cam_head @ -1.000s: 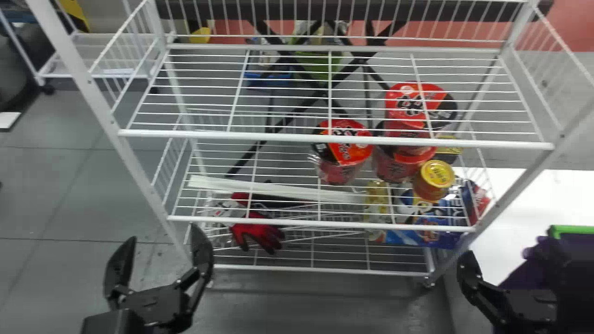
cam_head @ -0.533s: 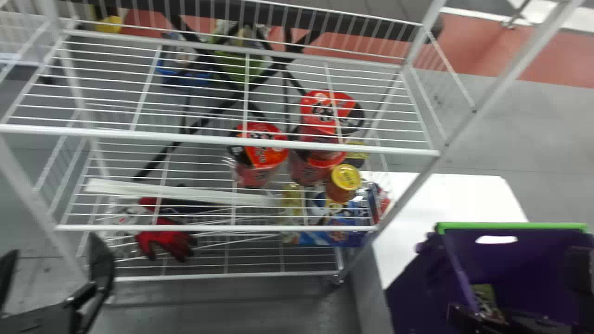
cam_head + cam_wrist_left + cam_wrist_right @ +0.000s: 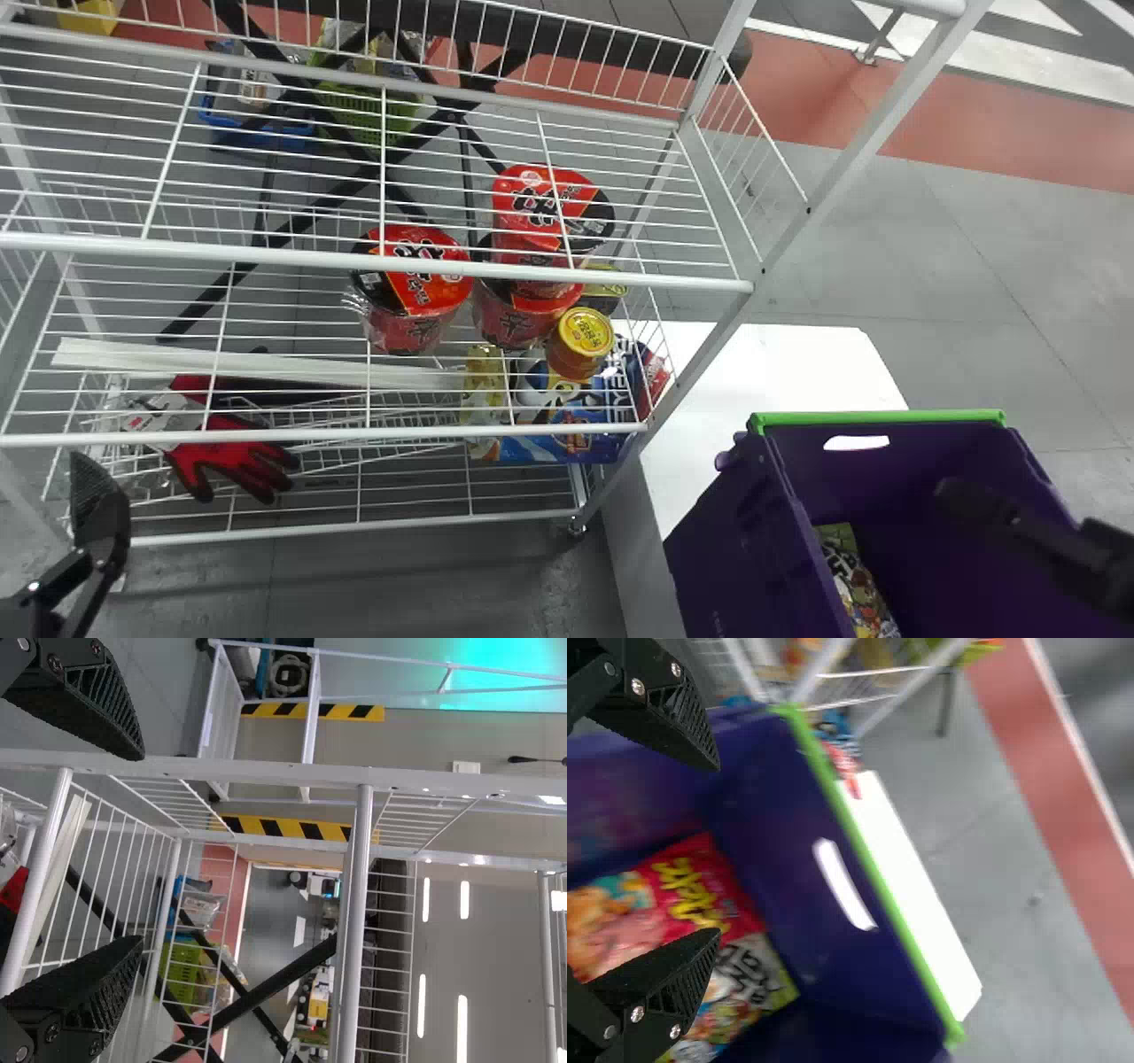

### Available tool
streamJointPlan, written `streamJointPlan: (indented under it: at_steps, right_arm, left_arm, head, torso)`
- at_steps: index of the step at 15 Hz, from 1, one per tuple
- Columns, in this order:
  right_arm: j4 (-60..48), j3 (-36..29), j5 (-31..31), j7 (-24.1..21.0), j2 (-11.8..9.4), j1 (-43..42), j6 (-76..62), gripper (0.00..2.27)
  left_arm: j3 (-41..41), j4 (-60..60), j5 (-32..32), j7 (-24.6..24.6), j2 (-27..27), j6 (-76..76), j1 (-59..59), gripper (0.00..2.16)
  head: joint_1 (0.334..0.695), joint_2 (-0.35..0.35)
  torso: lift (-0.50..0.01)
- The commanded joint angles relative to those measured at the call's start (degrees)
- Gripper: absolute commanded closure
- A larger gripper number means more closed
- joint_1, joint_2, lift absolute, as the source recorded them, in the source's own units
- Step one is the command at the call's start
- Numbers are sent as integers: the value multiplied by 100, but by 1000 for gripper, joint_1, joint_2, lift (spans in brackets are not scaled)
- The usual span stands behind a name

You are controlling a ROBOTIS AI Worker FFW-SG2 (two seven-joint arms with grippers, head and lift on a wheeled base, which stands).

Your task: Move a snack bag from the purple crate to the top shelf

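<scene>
I have the right gripper [image 3: 718, 849] spread over the purple crate [image 3: 775, 828], presumably to straddle a snack bag [image 3: 740, 904] lying below its fingers, the left gripper [image 3: 142, 849] parked, also spread, before the rack [image 3: 354, 895].

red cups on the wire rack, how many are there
3: a lone cup on the left, and two stacked to its right, the upper cup on top of the lower cup. Others may be hidden behind them.
</scene>
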Motion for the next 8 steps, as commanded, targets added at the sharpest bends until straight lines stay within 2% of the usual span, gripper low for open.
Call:
streamJointPlan:
  at_steps: [1,3,6,8]
  right_arm:
    - [827,237,500,-34,-553,-118,82,178]
    - [1680,694,957,-34,-1001,-250,82,167]
    - [2559,1442,1704,1,-1361,-584,82,164]
    - [3315,1863,2109,361,-1713,-909,82,164]
  left_arm:
    - [-29,13,0,-1,-10,43,-43,76]
    - [-29,74,0,-1,-28,43,-61,76]
    - [-3,145,0,43,-28,-27,-69,76]
    - [-3,145,0,43,-28,-45,-69,76]
  head:
    - [695,-350]
    - [695,-350]
    - [695,-350]
    - [695,-350]
  torso:
    - [-452]
    - [-452]
    - [-452]
    - [-452]
